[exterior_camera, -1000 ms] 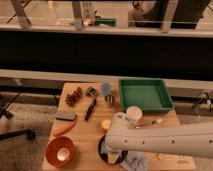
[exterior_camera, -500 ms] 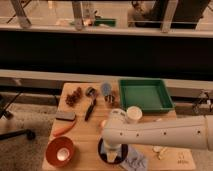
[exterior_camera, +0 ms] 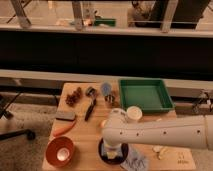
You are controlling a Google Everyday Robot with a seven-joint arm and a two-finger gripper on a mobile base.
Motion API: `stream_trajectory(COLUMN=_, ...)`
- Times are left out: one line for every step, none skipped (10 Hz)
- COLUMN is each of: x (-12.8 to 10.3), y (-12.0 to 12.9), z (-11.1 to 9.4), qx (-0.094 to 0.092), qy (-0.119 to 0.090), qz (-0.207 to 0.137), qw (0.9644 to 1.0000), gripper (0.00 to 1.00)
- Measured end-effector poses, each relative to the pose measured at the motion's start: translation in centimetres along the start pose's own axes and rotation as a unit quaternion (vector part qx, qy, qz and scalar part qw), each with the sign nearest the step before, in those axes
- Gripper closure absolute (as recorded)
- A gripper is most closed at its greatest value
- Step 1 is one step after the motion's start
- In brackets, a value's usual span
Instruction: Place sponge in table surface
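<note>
White arm [exterior_camera: 160, 132] reaches leftward across table [exterior_camera: 87, 132]; claw [exterior_camera: 111, 150] points down over dark plate [exterior_camera: 122, 155].

The gripper [exterior_camera: 111, 150] hangs over a dark plate [exterior_camera: 121, 154] on the table [exterior_camera: 85, 135].

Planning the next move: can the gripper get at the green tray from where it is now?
Probably yes. The gripper hangs low over the dark plate at the table's near edge; the green tray lies open at the far right, only a white cup between.

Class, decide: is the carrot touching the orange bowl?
Apart. The camera view shows bare table between the carrot and the orange bowl. The tool hangs over the dark plate.
</note>
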Motion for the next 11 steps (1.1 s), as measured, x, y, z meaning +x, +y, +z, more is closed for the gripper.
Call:
stream_trajectory(x=0.0, y=0.0, z=0.0, qx=0.001, qy=-0.001, qz=0.000, qw=1.0000, gripper=0.80)
stream_trajectory(x=0.0, y=0.0, z=-0.1, qx=0.003, qy=-0.003, qz=0.000, qw=1.0000, gripper=0.80)
stream_trajectory(x=0.0, y=0.0, z=-0.3, qx=0.006, qy=-0.004, qz=0.000, qw=1.0000, gripper=0.80)
stream_trajectory(x=0.0, y=0.0, z=-0.5, qx=0.008, qy=-0.006, qz=0.000, qw=0.9999, gripper=0.80)
stream_trajectory(x=0.1, y=0.0, z=-0.8, qx=0.012, qy=-0.009, qz=0.001, qw=0.9999, gripper=0.80)
stream_trajectory(x=0.2, y=-0.1, z=-1.0, qx=0.015, qy=-0.012, qz=0.003, qw=0.9998, gripper=0.80)
stream_trajectory(x=0.4, y=-0.2, z=-1.4, qx=0.019, qy=-0.016, qz=0.004, qw=0.9997, gripper=0.80)
stream_trajectory(x=0.5, y=-0.3, z=-1.9, qx=0.025, qy=-0.021, qz=0.006, qw=0.9995, gripper=0.80)
stream_trajectory(x=0.7, y=-0.4, z=-2.3, qx=0.027, qy=-0.025, qz=0.008, qw=0.9993, gripper=0.80)
stream_trajectory(x=0.8, y=-0.5, z=-2.9, qx=0.032, qy=-0.032, qz=0.008, qw=0.9989, gripper=0.80)
stream_trajectory(x=0.9, y=-0.5, z=-3.5, qx=0.036, qy=-0.037, qz=0.009, qw=0.9986, gripper=0.80)
